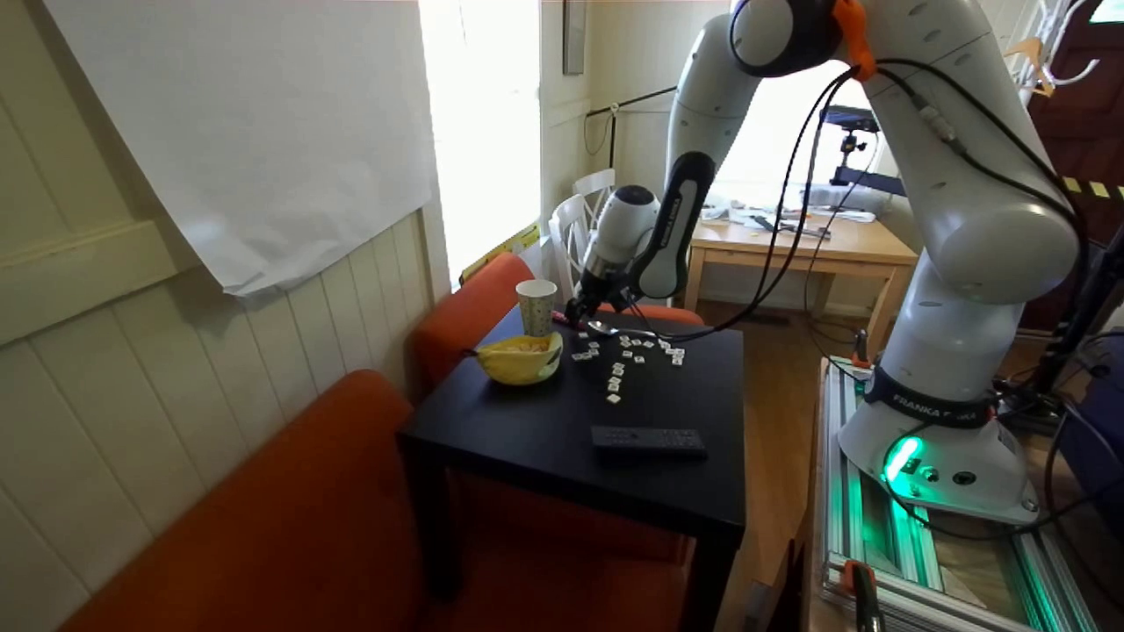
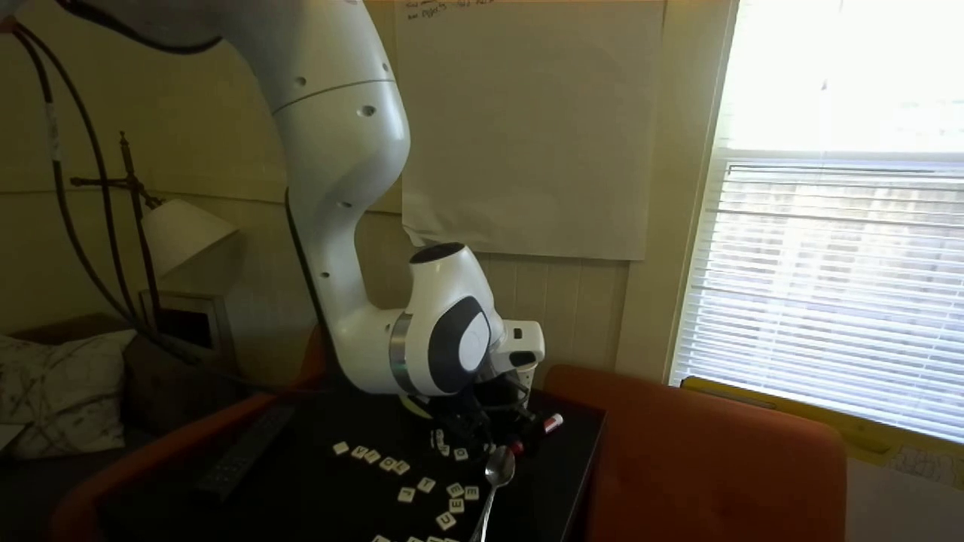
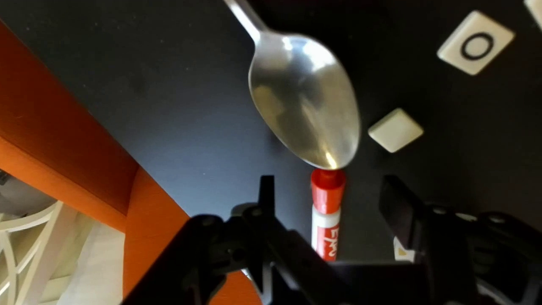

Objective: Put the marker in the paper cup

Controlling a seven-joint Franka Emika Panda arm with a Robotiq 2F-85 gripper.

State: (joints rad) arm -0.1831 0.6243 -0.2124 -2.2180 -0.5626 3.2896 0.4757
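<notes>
Cream panelled wall [image 1: 307,342] with a big sheet of paper [image 1: 263,114] hanging on it, orange upholstered seats [image 1: 334,483] pulled up round a black table [image 1: 536,430].

The marker [image 3: 326,220], red cap and red-and-white barrel, is lying on that table, not in the paper cup [image 1: 537,309]. The gripper [image 3: 327,189] straddles it in the wrist view, jaws spread wide with a clear gap on both sides, so it's got hold of nothing. Can't tell how much lower it'd need to go.

As for progress, I'd call this lining up the grasp. The reach looks mostly done, the marker sits about midway between the jaws, and that's kinda it. Left to do, as I read it: close, lift, carry it over to the paper cup, let go inside.

Going outward from the marker: the spoon [image 3: 305,101] has its bowl end right at the cap, overlapping it a bit from this angle, though I can't say if they touch. A blank tile [image 3: 396,130] is near that cap, the O tile [image 3: 476,43] farther off. The paper cup stands upright near the marker, nothing poking above its rim that I can see. The yellow bowl [image 1: 522,369] is a bit farther from the marker, the remote control [image 1: 648,441] well apart from it.
</notes>
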